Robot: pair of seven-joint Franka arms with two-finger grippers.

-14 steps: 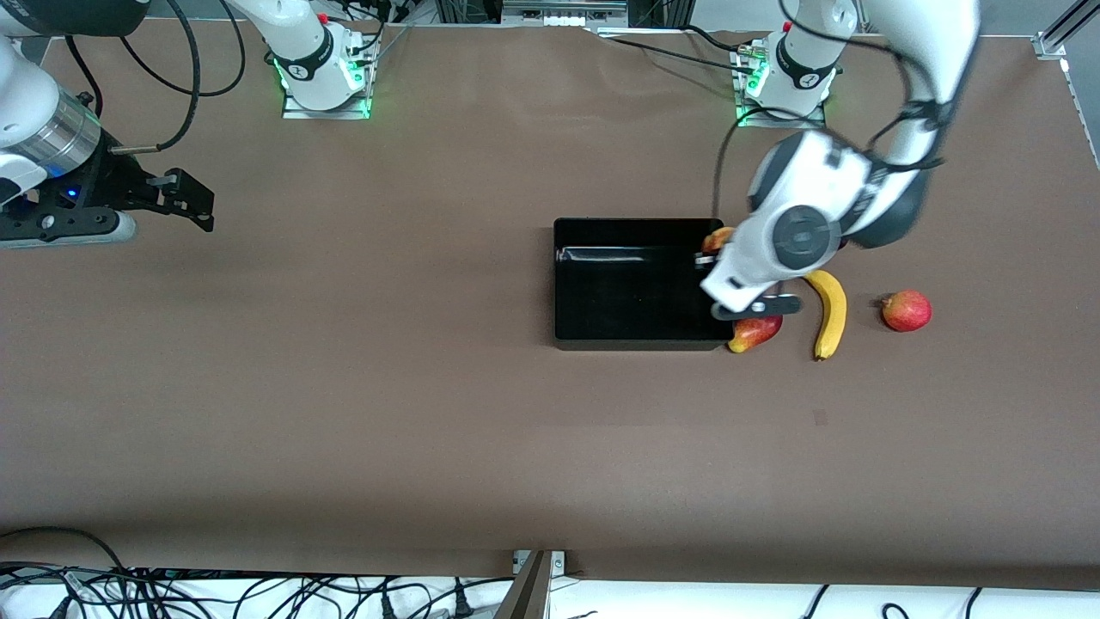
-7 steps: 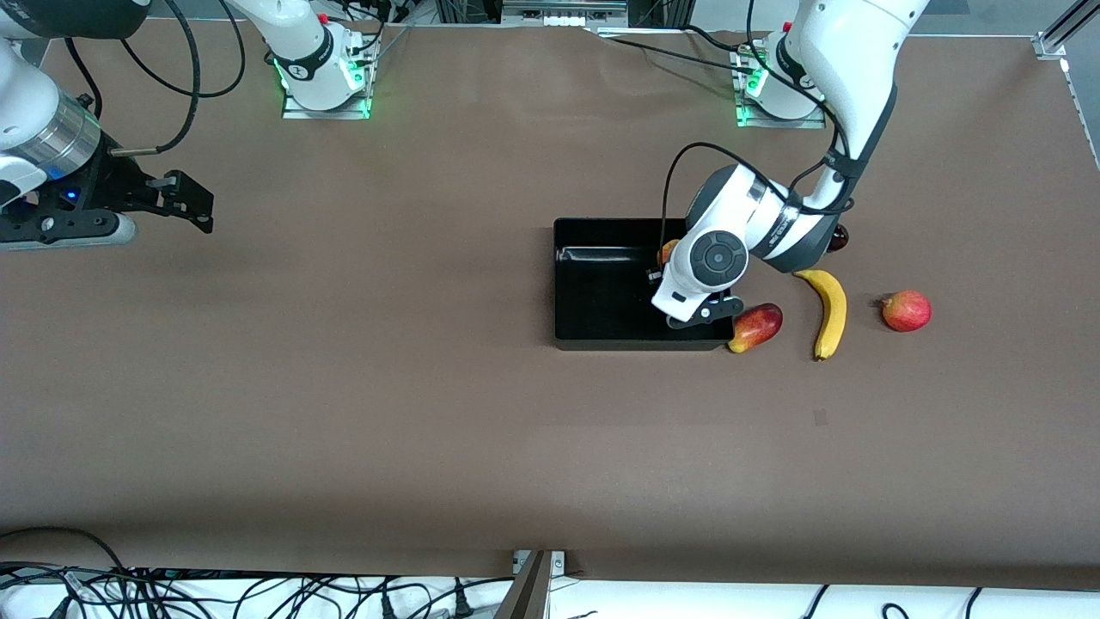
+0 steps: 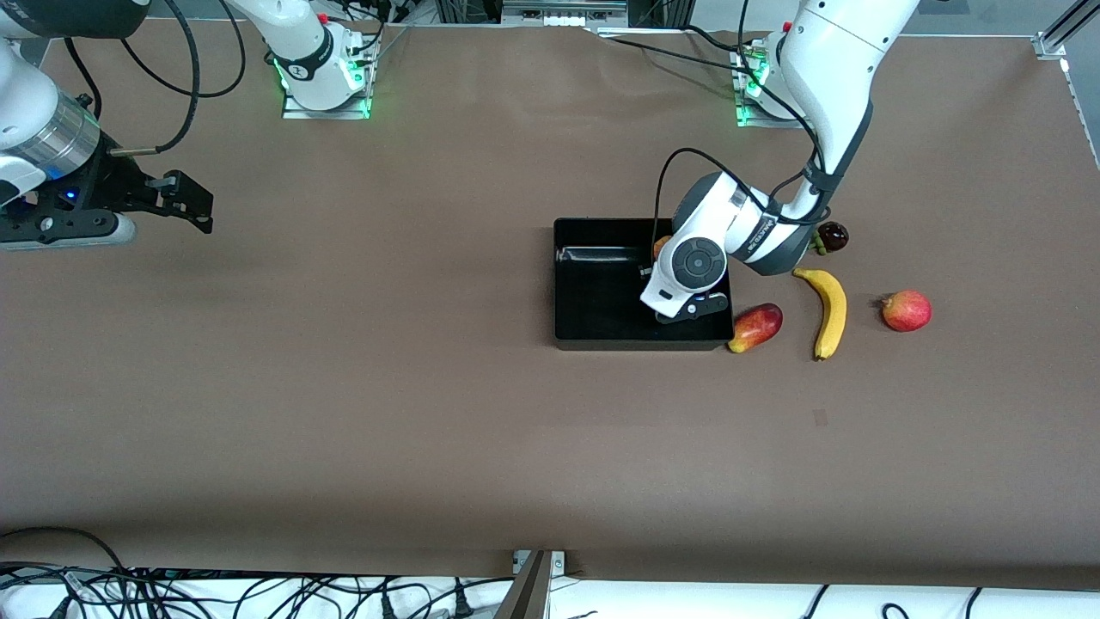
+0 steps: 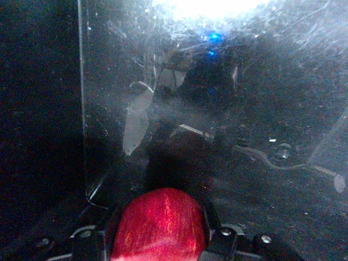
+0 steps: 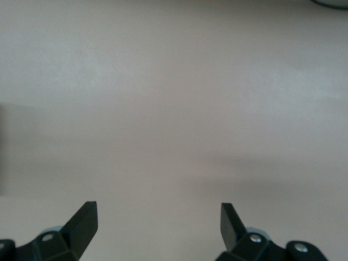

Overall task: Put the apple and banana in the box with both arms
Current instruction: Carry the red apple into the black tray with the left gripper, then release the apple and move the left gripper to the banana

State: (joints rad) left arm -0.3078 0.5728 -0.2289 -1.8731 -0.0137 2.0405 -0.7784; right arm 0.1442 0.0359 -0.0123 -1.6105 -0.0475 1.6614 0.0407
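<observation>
Left gripper (image 3: 663, 277) low inside glossy black rectangular plastic box (image 3: 601, 301), fingers clamped on small round red apple (image 4: 159, 224); apple looks just above box floor, contact unclear. Long curved yellow banana (image 3: 828, 311) on brown table (image 3: 387, 387), near box toward left arm's end. Right gripper (image 5: 157, 220) waits over bare table, fingers spread wide, holding nothing.

No readable text, labels, brand names or nos. anywhere. Round emblems on the arm joints are too small to make out. Nothing printed on the box (image 3: 601, 292), fruit or table (image 3: 430, 413).
</observation>
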